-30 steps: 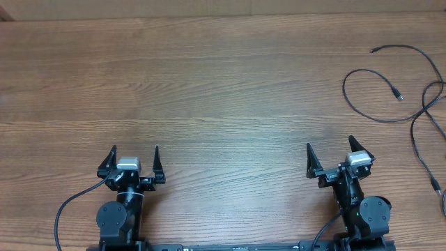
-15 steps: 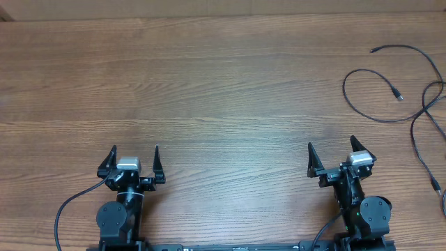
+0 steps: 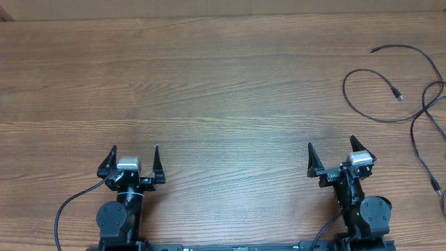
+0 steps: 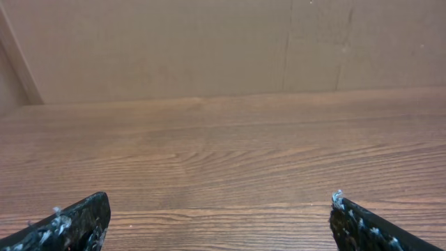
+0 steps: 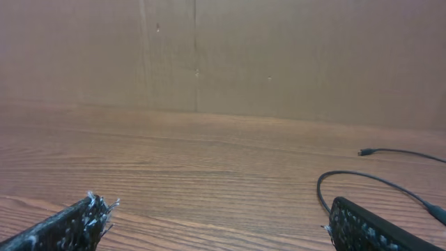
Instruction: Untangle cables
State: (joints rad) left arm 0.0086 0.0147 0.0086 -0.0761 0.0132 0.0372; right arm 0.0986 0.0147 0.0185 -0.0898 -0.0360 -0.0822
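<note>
The thin black flexible cables point(image 3: 344, 90) lie loose at the far right of the brown wood-grain worktop point(image 3: 223, 84), close to its right edge. One cord curls into an open loop with a small plug tip point(image 3: 398, 96) turned inward. Another starts at a plug tip point(image 3: 373, 50) further back and sweeps right. A third strand point(image 3: 412, 132) runs down the right edge towards the near side. They seem to cross near the right border, though the overhead view cuts off there, so I cannot tell how tangled they are. As a group their long axis runs roughly front to back along that edge.

From the right tool point(image 3: 331, 143) the loop lies ahead and to the right, near but not touching. The right wrist view shows the same: the curve of the loop point(image 5: 348, 173) sits just beyond the right-hand finger, on the right side of the frame. That tool has its jaws spread wide and holds nothing.

The left tool point(image 3: 134, 148) is also spread wide and empty. It is well apart from the cords, with bare wood across most of the worktop between, and its own wrist view shows no cord at all.

So the right arm is clearly the nearer. In my judgement the coming reach is forward and rightward, across the nearest arc of the loop.
</note>
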